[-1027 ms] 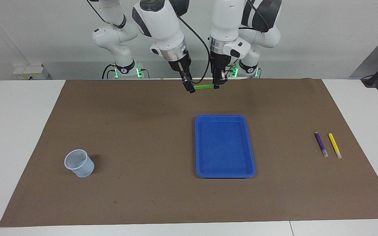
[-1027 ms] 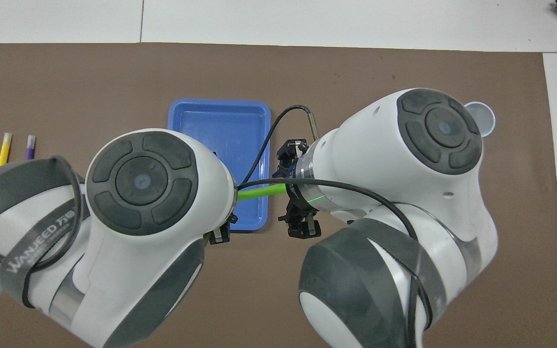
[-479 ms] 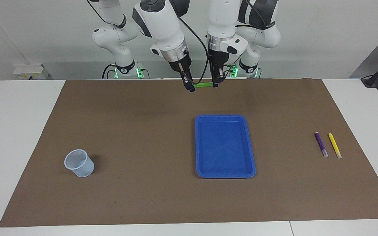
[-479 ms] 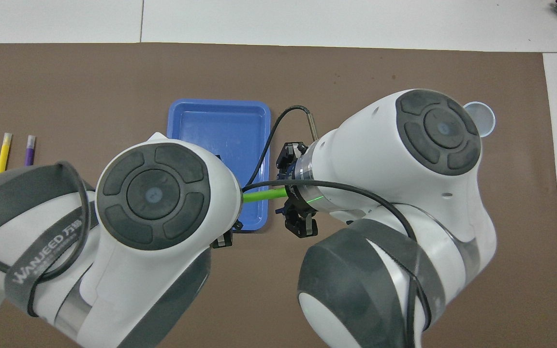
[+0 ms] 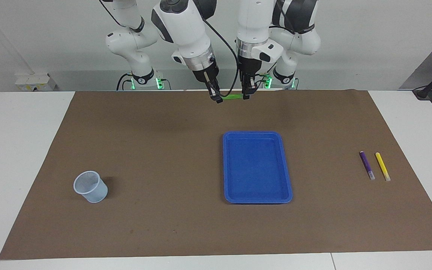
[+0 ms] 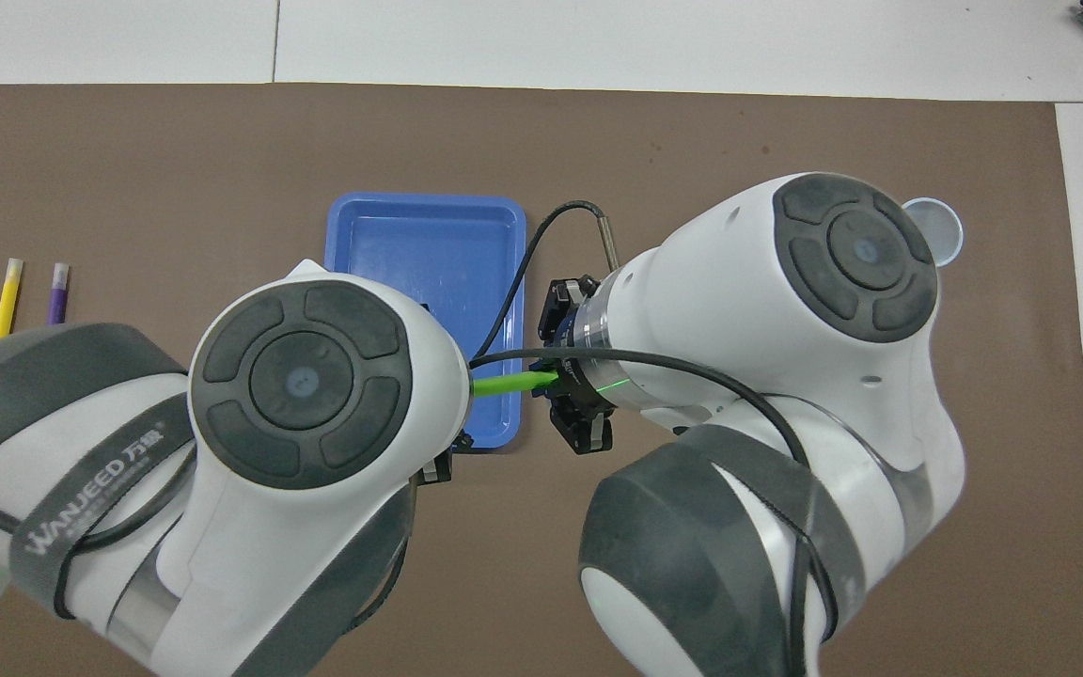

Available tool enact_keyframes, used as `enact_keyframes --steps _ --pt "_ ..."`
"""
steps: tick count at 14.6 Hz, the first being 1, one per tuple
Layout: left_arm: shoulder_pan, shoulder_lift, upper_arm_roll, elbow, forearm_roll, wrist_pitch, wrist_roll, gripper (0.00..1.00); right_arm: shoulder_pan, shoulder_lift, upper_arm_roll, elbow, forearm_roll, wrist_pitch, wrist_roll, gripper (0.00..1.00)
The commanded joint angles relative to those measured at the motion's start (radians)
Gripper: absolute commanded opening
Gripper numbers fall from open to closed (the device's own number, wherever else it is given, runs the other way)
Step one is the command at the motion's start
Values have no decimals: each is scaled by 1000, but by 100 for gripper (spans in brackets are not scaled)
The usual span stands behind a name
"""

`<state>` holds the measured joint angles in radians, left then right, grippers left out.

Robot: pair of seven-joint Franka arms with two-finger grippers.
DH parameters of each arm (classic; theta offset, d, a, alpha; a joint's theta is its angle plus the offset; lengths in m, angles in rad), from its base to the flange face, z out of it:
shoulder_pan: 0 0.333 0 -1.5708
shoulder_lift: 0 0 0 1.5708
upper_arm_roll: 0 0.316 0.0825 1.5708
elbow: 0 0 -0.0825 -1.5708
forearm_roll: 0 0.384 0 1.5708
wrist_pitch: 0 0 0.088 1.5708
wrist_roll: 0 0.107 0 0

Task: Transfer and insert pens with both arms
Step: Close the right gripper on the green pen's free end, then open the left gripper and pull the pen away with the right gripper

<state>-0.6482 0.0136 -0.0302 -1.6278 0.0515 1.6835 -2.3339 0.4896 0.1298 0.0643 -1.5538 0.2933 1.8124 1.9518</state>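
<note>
1. Green pen (image 5: pixel 232 98) hangs level in the air over the tray's (image 5: pixel 163 150) near right part, between my two grippers.
2. My left gripper (image 5: pixel 246 96) is clamped on one end.
3. My right gripper (image 5: pixel 218 99) is closed on the other end.
4. Purple pen (image 5: pixel 366 165) and yellow pen (image 5: pixel 382 166) lie side by side toward my left arm's end.
5. Tray (image 5: pixel 256 198) lies mid-mat; cup (image 5: pixel 90 186) stands toward my right arm's end.

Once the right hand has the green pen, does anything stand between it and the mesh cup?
Nothing visible does. The green pen is held in the air between the left hand and right hand, both shut on it. The mat toward the mesh cup lies bare; the blue tray sits aside.
</note>
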Motion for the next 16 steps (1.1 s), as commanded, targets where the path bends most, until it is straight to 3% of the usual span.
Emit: enact_keyframes --steps 1,2,3,16 --pt "-13 -20 9 -17 19 -5 -4 17 1 -4 2 -8 -2 15 -17 0" --pt "-13 -20 9 -17 19 -5 7 68 1 -4 2 -8 -2 15 -17 0" --pt "-13 -20 9 -17 19 -5 22 100 1 -4 2 -8 -2 15 -17 0" --pt "1 -43 18 -24 17 -19 100 100 -11 -13 0 -44 -35 39 -48 0"
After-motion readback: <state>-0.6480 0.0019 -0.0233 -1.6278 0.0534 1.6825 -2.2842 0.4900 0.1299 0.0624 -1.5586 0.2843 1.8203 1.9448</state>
